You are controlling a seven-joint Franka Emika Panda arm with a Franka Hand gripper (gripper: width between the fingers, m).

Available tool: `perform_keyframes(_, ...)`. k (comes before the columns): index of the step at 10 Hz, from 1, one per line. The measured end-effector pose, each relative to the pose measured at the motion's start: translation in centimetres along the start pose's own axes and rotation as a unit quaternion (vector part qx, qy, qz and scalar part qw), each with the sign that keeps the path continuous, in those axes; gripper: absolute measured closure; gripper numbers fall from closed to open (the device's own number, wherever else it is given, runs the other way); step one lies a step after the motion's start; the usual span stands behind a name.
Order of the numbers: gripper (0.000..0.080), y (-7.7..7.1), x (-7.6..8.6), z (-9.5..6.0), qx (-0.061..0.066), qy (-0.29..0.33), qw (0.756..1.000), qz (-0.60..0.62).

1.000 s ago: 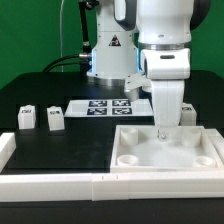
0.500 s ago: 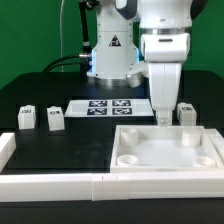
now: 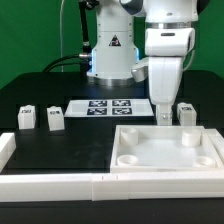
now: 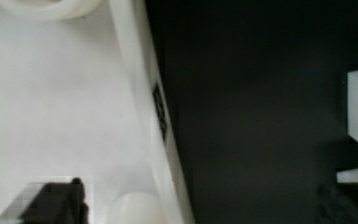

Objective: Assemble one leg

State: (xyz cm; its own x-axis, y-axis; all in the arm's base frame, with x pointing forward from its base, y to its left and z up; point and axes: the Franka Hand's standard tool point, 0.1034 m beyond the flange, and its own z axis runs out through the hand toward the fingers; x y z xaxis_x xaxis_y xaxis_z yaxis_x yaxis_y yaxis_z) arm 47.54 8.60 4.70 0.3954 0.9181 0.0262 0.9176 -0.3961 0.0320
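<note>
I see the arm's fingers [image 3: 162, 116] hanging above the back edge of the large white square plastic tray [image 3: 165, 172]. In the wrist view both dark fingers show, one beside the tray's rim, so I can tell they are open.

One small white block-shaped plastic leg [image 3: 186, 115] stands upright on the black counter [image 3: 60, 150], just to the exterior view's right of the fingers. A second leg [image 3: 54, 119] and a third leg [image 3: 27, 117] stand well apart on the exterior view's left, near the thin white marker board [image 3: 110, 106].

Wrist view's pretty blurry: the big white square plastic tray [image 4: 51, 110] runs off frame, and both dark fingertips [image 4: 51, 205] of the gripper [image 3: 163, 119] show.
</note>
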Motion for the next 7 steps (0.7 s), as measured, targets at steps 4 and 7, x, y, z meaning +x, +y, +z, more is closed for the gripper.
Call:
perform_keyframes(4, 0.0151, -1.2, -0.4, -0.1, 0.009, 0.005, 0.969, 0.247)
perform_keyframes(7, 0.0151, -3.4, 0.8, 0.1, 0.02, 0.002, 0.899, 0.437)
